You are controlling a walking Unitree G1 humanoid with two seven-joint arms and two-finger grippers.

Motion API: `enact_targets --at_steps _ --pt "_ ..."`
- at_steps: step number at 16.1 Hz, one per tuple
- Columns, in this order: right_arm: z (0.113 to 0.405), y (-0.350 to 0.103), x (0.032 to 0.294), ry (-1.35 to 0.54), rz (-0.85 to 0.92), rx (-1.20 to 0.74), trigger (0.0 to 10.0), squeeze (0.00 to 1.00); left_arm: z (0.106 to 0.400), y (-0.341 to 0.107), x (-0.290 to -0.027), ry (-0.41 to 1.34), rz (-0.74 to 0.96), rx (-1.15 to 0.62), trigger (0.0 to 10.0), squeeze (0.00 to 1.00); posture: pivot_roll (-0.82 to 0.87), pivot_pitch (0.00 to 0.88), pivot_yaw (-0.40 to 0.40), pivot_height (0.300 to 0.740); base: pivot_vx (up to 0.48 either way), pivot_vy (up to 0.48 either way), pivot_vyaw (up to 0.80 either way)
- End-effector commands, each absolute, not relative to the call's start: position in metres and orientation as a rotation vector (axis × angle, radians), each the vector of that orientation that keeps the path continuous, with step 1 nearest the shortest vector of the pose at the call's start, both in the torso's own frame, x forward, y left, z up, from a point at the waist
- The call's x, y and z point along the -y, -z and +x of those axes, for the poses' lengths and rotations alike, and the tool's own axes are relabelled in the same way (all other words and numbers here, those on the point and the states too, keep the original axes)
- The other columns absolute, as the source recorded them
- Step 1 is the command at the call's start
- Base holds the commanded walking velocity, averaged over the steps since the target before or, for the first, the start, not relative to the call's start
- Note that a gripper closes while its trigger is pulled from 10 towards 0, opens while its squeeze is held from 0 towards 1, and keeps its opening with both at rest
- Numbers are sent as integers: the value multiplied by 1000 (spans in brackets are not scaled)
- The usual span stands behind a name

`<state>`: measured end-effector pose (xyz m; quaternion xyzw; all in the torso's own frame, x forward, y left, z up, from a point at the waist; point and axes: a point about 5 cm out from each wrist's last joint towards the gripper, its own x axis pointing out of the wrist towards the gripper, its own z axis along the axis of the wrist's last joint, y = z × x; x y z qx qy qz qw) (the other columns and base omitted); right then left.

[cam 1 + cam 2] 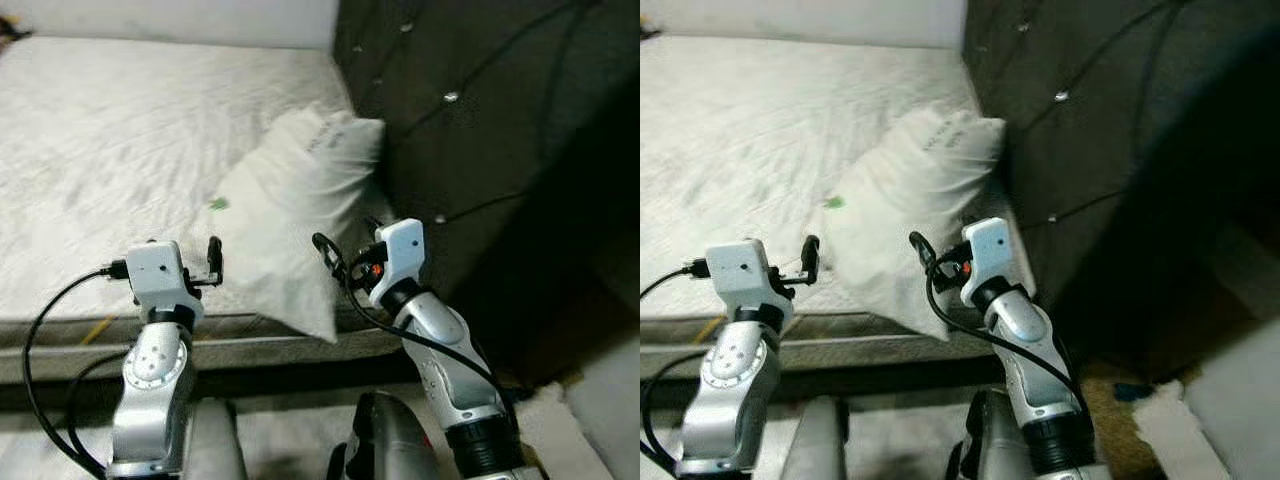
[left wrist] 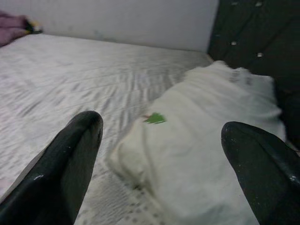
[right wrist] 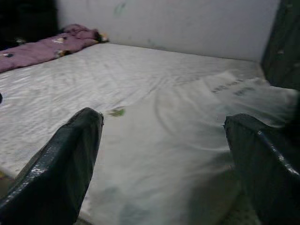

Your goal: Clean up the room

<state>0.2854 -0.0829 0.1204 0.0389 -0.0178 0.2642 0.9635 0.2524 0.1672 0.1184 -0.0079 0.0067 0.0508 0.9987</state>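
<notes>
A white pillow point(image 1: 290, 210) lies on the bare white mattress point(image 1: 100, 150), its far end against the dark tufted headboard point(image 1: 480, 120). A small green scrap point(image 1: 218, 204) sits on the pillow's left side. My left gripper point(image 1: 213, 262) is open at the pillow's near left edge, and in its wrist view the fingers point(image 2: 65, 168) stand wide apart with the pillow point(image 2: 206, 154) ahead. My right gripper point(image 1: 330, 255) is open over the pillow's near right corner, and the pillow point(image 3: 187, 154) lies below and ahead of its spread fingers point(image 3: 61, 164). Neither gripper holds anything.
The bed's front edge point(image 1: 250, 345) runs just below both grippers. A purple cloth point(image 3: 42, 47) lies bunched at the far side of the mattress by the wall. Dark floor and a pale object point(image 1: 610, 400) are to the right of the bed.
</notes>
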Motion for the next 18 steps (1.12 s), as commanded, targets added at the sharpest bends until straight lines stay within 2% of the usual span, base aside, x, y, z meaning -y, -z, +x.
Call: enact_targets --at_steps 1,5,7,10,14,18 --pt "287 -123 84 -536 77 44 10000 0 254 -118 -165 -90 -23 -12 10000 0 77 28 -87 623 480 0 0" --pt "287 -123 83 -543 73 44 10000 0 254 -118 -165 -89 -24 -14 10000 0 78 28 -87 623 366 0 0" --pt "287 -123 82 -553 65 48 10000 0 254 -118 -164 -86 -24 -17 10000 0 78 28 -87 623 313 0 647" --pt "287 -123 82 -553 70 45 10000 0 255 -115 -163 -85 -29 -32 10000 0 78 28 -87 623 0 0 681" --pt "286 -122 82 -563 84 39 10000 0 255 -114 -163 -83 -27 -42 10000 0 77 28 -84 623 0 0 0" --pt "285 -122 80 -587 86 45 10000 0 255 -113 -162 -83 -25 -48 10000 0 78 23 -85 583 0 0 0"
